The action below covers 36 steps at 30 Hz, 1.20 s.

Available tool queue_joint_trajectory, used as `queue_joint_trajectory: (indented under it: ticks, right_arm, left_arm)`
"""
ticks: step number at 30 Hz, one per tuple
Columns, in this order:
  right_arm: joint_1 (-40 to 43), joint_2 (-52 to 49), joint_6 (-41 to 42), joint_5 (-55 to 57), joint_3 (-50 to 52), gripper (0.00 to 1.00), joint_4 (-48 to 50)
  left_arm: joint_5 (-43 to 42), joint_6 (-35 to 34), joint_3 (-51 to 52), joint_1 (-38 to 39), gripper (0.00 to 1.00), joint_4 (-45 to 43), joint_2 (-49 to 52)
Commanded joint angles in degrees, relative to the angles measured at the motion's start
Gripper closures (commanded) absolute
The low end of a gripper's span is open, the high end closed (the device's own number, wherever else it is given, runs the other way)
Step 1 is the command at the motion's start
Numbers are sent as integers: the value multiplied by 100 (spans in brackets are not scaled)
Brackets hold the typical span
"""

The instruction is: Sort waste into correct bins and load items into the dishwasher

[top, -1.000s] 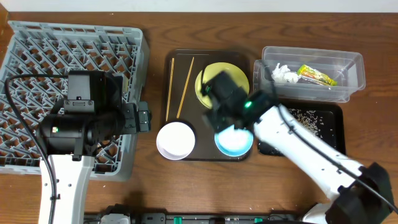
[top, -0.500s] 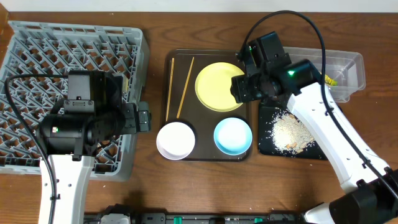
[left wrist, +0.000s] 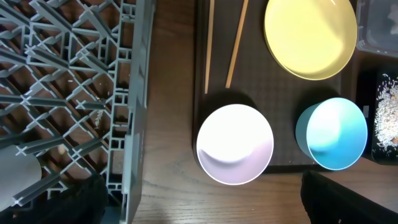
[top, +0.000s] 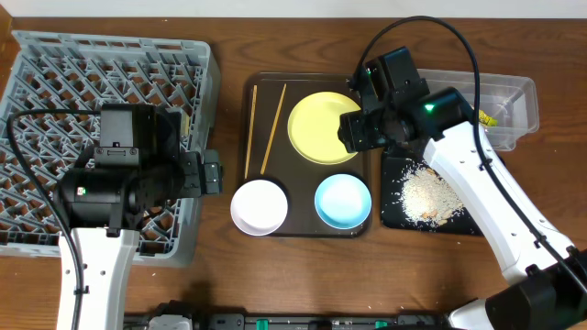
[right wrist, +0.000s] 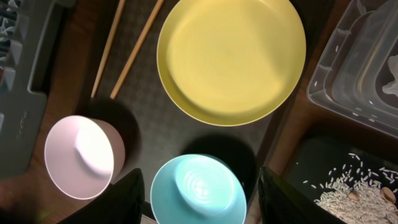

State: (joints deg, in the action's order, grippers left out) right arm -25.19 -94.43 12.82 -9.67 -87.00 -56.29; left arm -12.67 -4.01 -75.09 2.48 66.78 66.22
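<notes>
The rack (top: 55, 82) is filling the whole left side of the overhead view. The left arm is hanging over its right edge, with the left gripper (top: 213, 172) poking out toward the brown tray (top: 298, 174) at centre frame. On the left wrist camera its fingers (left wrist: 348, 202) are showing as dark shapes in the two bottom corners, spread wide, nothing between them.

The right gripper (top: 359, 130) is hovering at the right rim of the plate (top: 316, 128). On its own camera the fingers (right wrist: 121, 202) are standing well apart at the bottom edge, the blue bowl (right wrist: 196, 190) below the gap, and they are gripping nothing.

Upper right, the tub (top: 514, 96) is sitting partly hidden behind that arm, a sliver of wrapper (top: 489, 115) peeking out. Just below it the black tray (top: 394, 215) is carrying a heap of rice (top: 424, 194).

On the brown tray, the plate is taking the upper right. The white bowl (top: 259, 206) is sitting at the lower left corner and the blue bowl at the lower right, both upright and apart. Two chopsticks (top: 272, 128) are lying along the tray's left side, the right one slanting, so the pair is closing in toward the bottom.
</notes>
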Motion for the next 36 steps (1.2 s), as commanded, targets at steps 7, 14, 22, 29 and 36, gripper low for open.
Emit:
queue_joint_trajectory:
  ticks: [7,14,22,29,36]
  right_arm:
    - [-20,118,-22,-72,-107,41,9]
    - [-39,118,-20,-74,-107,1,9]
    - [-37,118,-20,-70,-107,1,9]
    - [-39,118,-22,-70,-107,1,9]
    - [-37,149,-22,-70,-107,1,9]
  left_arm:
    - [70,81,-52,17,1,-2,0]
    - [70,81,-52,17,1,-2,0]
    - [70,81,-52,17,1,-2,0]
    - [70,79,-52,17,1,-2,0]
    - [70,81,-52,17,1,-2,0]
